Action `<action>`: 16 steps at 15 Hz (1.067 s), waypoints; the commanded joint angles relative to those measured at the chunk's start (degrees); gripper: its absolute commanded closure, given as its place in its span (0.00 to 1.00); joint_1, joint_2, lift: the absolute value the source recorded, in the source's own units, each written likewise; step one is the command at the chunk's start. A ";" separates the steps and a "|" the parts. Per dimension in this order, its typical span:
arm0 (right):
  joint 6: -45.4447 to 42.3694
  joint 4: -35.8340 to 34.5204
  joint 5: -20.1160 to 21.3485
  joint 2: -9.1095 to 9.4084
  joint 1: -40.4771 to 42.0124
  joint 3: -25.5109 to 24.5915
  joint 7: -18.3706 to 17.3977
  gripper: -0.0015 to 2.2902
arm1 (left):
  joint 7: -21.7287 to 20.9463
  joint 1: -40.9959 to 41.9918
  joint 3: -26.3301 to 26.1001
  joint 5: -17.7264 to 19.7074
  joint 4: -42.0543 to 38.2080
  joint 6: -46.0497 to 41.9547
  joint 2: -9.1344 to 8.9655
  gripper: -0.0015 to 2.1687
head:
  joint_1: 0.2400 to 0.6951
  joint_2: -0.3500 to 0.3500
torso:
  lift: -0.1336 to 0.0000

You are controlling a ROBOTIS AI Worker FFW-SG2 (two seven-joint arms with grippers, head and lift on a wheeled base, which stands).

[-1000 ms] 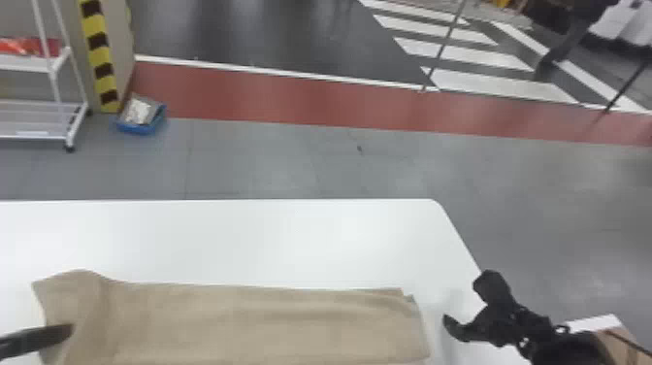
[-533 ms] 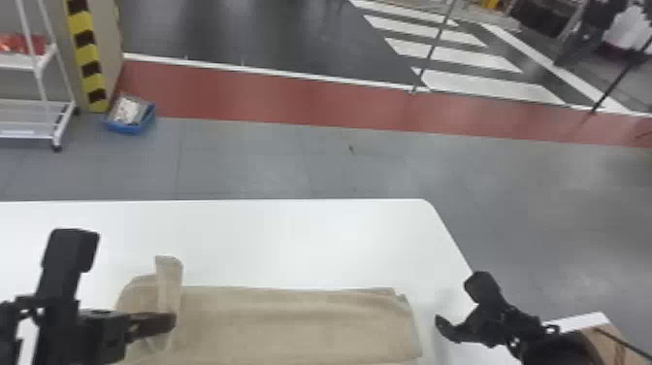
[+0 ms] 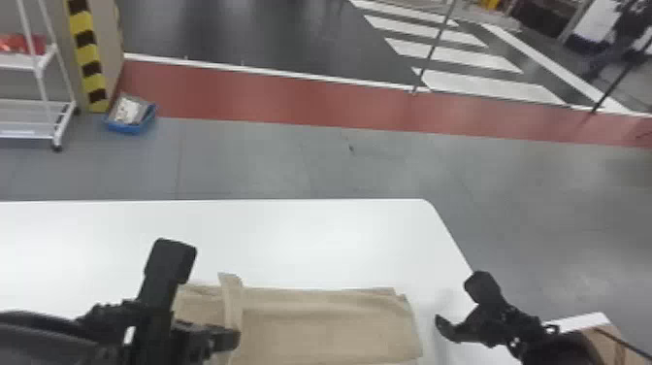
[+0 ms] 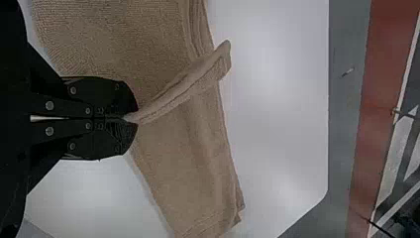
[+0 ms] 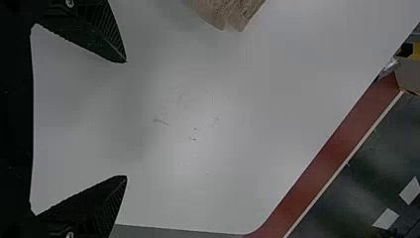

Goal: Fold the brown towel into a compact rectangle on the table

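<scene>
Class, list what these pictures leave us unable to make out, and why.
- Brown towel's left end: behind the left gripper in the head view; cut off by the top edge in the left wrist view.
- Number of pinched layers: hidden between its fingers, left wrist view.
- Blue container's contents: too small, head view.
</scene>
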 commanded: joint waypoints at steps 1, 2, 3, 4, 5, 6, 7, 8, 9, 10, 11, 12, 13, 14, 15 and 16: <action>0.00 -0.09 0.01 0.44 -0.03 0.12 0.00 0.02 | 0.93 -1.99 -2.71 0.07 1.37 -0.45 -0.83 0.99 | 1.00 0.00 | 1.00; 0.00 -0.18 0.01 0.44 0.06 0.03 0.00 0.02 | 2.16 -2.25 -3.50 0.16 1.37 -0.45 -0.83 0.99 | 1.00 0.00 | 1.00; 0.00 -0.26 0.01 0.44 0.14 0.03 0.00 0.02 | 2.95 -2.52 -4.29 0.51 1.37 -0.45 -0.83 0.99 | 1.00 0.00 | 1.00; 0.00 -0.44 0.01 0.44 0.23 0.03 0.00 0.02 | 4.44 -2.87 -5.17 1.22 1.55 -0.62 -0.83 0.99 | 1.00 0.00 | 1.00; 0.00 -0.44 -0.08 0.44 0.32 0.03 0.00 0.02 | 6.03 -3.22 -5.96 1.83 2.25 -1.15 -0.83 0.99 | 1.00 0.00 | 1.00; 0.00 -0.44 -0.08 0.44 0.32 0.12 0.00 0.02 | 7.26 -3.57 -6.40 2.98 2.87 -2.21 -0.83 0.99 | 1.00 0.00 | 1.00; 0.18 -0.44 -0.08 0.53 0.23 0.21 0.00 0.02 | 8.22 -3.83 -7.28 3.50 2.96 -3.09 -0.83 0.99 | 1.00 0.00 | 1.00; 1.05 -0.53 0.01 0.61 0.14 0.65 0.00 0.02 | 9.19 -4.01 -8.25 3.77 2.96 -3.61 -0.83 0.99 | 1.00 0.00 | 1.00; 1.05 -0.62 0.01 0.70 0.14 0.65 0.00 0.02 | 10.16 -4.19 -9.04 4.21 2.96 -3.79 -0.83 0.99 | 1.00 0.00 | 1.00; 1.23 -0.70 0.01 0.79 0.14 0.73 0.00 0.02 | 10.60 -4.19 -10.18 4.29 2.96 -4.49 -0.83 0.99 | 1.00 0.00 | 1.00; 1.23 -0.79 0.01 0.79 0.14 0.73 0.00 0.02 | 10.95 -4.19 -11.68 4.38 2.96 -5.72 -0.83 0.98 | 1.00 0.00 | 1.00; 1.41 -0.88 0.01 0.79 0.14 0.73 0.00 0.02 | 11.91 -4.19 -13.08 4.73 2.96 -7.13 -0.83 0.83 | 1.00 0.00 | 1.00; 1.58 -0.97 0.01 0.88 0.14 0.73 0.00 0.02 | 12.27 -4.10 -14.14 5.26 3.04 -9.06 -0.83 0.50 | 1.00 0.00 | 1.00; 1.58 -0.97 0.01 0.88 0.14 0.73 0.00 0.02 | 12.27 -4.10 -15.10 5.35 3.04 -9.59 -0.83 0.07 | 1.00 0.00 | 1.00; 1.58 -0.97 0.01 0.88 0.14 0.73 0.00 0.02 | 13.41 -4.10 -15.72 5.35 3.04 -9.94 -0.83 0.00 | 1.00 0.00 | 1.00; 1.58 -0.97 0.01 0.88 0.14 0.82 0.00 0.02 | 14.55 -4.10 -16.34 5.35 3.40 -11.52 -0.83 0.00 | 1.00 0.00 | 1.00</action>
